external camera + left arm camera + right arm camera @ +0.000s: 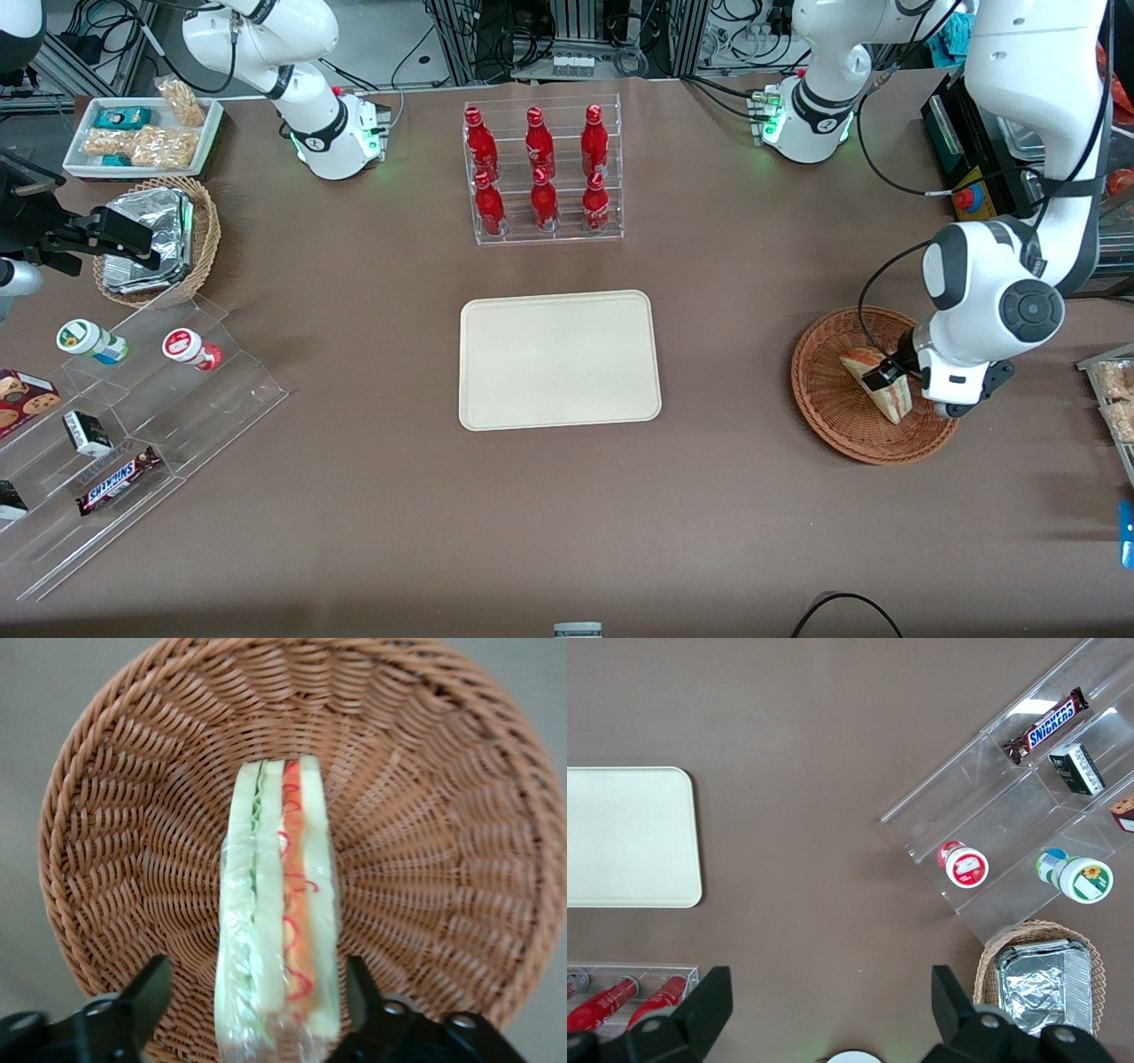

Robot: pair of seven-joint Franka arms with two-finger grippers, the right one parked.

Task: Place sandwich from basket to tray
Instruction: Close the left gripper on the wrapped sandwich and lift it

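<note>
The sandwich (895, 400) (279, 904), a clear-wrapped wedge with red and green filling, stands on edge in the reddish-brown wicker basket (824, 408) (425, 815) toward the working arm's end of the table. My left gripper (884, 377) (257, 1001) is above the basket, open, with one finger on each side of the sandwich. A gap shows between each finger and the wrap, and the gaps are unequal. The cream tray (558, 359) (629, 833) lies bare at the middle of the table.
A clear rack of red bottles (542, 173) stands farther from the front camera than the tray. Toward the parked arm's end are a tan basket of foil packs (159, 239), a white snack tray (142, 133) and an acrylic stepped display (133, 416).
</note>
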